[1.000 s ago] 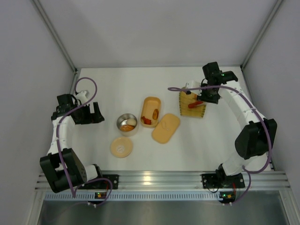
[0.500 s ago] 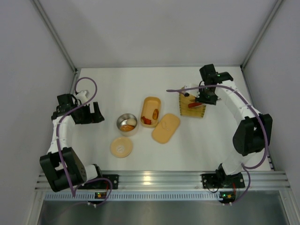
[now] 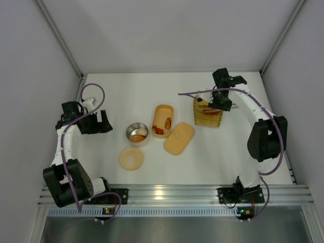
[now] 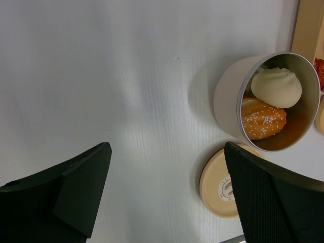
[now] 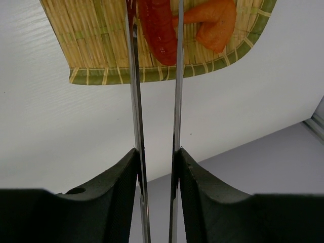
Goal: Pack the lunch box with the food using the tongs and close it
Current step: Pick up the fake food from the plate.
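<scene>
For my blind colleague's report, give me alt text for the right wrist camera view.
The right gripper clamps the silver tongs, whose two arms reach over a woven tray and flank a red sausage-like chunk. An orange piece lies beside it on the tray.

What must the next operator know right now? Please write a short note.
Left end effector: open, empty, near the small round steel tin.
Right end effector: shut on long slim silver metal tongs, arms flanking a red sausage-like chunk on the square yellow woven tray.
Done: food in tin and pale-orange oblong plastic box.
To do: that chunk, the orange piece beside it; tan round lid and pale-orange flat lid are off.
</scene>
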`<state>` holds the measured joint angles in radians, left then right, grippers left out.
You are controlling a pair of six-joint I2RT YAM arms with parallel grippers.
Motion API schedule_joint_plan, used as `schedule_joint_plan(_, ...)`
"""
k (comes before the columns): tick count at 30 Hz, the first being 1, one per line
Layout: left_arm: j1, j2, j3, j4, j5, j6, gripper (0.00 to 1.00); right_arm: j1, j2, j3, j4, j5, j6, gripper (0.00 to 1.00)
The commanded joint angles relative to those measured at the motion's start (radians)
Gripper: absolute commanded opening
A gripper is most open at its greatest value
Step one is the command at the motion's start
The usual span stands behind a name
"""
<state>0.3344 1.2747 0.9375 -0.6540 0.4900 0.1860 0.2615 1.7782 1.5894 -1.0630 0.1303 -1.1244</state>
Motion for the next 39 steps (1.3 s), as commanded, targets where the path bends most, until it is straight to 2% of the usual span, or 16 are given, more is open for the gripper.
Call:
schedule_joint_plan(1, 0.008, 0.008, -0.003, 0.036, 0.012, 0.01, 0.98, 0.001, -0.01, 0.05, 0.012, 0.006, 0.009, 0.35)
schedule_joint_plan(10, 0.008, -0.003, -0.005, 0.031, 0.012, 0.015, 0.98, -0.056, -0.005, 0.086, -0.094, -0.035, 0.014, 0.38)
schedule_joint_plan(23, 0.008, -0.002, -0.005, 0.03, 0.01, 0.013, 0.98, -0.103, 0.035, 0.087, -0.14, -0.061, 0.034, 0.38)
schedule_joint_plan(30, 0.008, 0.0, -0.005, 0.03, 0.009, 0.012, 0.98, -0.116, 0.067, 0.144, -0.186, -0.098, 0.075, 0.13)
schedule_joint_plan(37, 0.008, -0.003, -0.005, 0.03, 0.009, 0.013, 0.98, -0.133, 0.041, 0.239, -0.218, -0.172, 0.11, 0.0)
schedule_joint_plan(39, 0.008, -0.005, -0.005, 0.03, 0.007, 0.012, 0.98, -0.133, 0.03, 0.259, -0.227, -0.19, 0.126, 0.0)
